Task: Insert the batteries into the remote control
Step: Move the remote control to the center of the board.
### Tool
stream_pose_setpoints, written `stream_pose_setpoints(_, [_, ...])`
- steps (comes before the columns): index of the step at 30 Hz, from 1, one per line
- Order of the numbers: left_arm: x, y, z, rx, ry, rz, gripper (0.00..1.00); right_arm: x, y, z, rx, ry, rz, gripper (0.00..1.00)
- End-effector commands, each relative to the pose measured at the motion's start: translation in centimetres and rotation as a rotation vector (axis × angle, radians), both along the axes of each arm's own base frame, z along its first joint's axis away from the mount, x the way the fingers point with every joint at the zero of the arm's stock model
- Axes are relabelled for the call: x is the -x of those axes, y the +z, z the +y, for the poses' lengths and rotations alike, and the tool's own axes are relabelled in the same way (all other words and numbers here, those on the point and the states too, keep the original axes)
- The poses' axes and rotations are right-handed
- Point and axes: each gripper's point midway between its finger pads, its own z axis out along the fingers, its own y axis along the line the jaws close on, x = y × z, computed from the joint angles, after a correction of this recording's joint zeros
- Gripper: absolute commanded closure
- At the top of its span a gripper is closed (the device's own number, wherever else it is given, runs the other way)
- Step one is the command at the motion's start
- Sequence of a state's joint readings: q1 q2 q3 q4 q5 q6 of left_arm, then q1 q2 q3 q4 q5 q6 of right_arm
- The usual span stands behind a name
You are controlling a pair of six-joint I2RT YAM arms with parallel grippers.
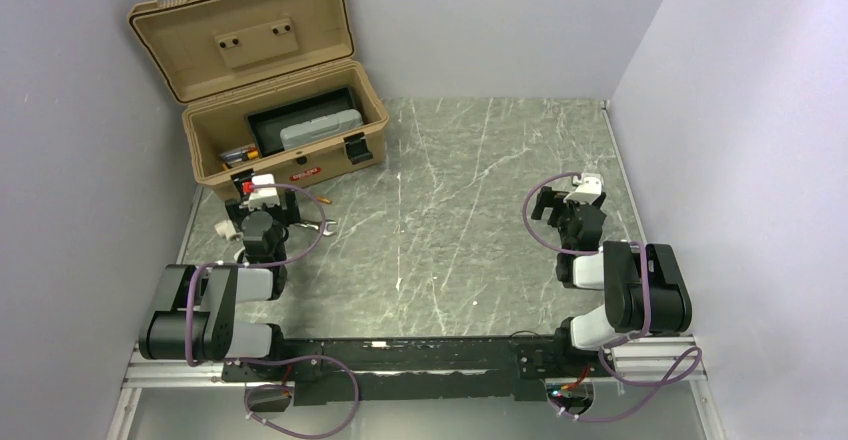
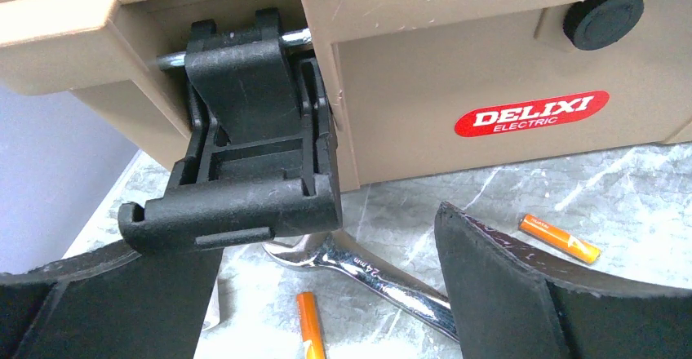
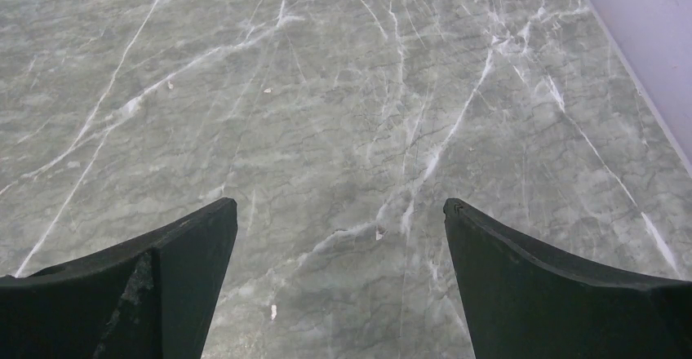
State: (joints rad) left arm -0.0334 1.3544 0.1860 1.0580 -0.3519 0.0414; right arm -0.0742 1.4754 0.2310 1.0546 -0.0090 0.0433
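Observation:
Two orange batteries lie on the marble table in the left wrist view: one battery [image 2: 560,237] to the right of my fingers, the other battery [image 2: 310,326] between them, near the bottom edge. My left gripper [image 2: 286,232] [image 1: 262,200] is open, close to the toolbox front, holding nothing. The right gripper [image 3: 340,206] [image 1: 545,205] is open over bare marble at the right side. The remote control is out of view.
An open tan toolbox [image 1: 205,150] stands at the back left, with a grey case [image 1: 320,130] inside. Its black latch [image 2: 245,155] hangs just ahead of my left fingers. A chrome wrench [image 2: 383,276] lies on the table between the batteries. Walls stand on both sides.

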Motion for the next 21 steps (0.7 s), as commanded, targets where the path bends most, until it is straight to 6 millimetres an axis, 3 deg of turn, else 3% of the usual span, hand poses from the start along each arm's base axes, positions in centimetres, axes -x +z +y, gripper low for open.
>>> stream_pose_setpoints(1, [-0.9,2.1,-0.2,0.002,-0.014,-0.078,0.01,-1.1,1.9,0.0,0.011,0.008,-0.064,0.00])
stream_pose_setpoints(13, [-0.9,2.3,-0.2,0.003,-0.013,-0.086,0.01,-1.0,2.0,0.1,0.011,0.011,-0.070,0.00])
stream_pose_setpoints(21, [0.2,5.0,-2.0,-0.053,0.003,-0.081,0.01,0.3,4.4,0.0,-0.029,-0.011,-0.066,0.00])
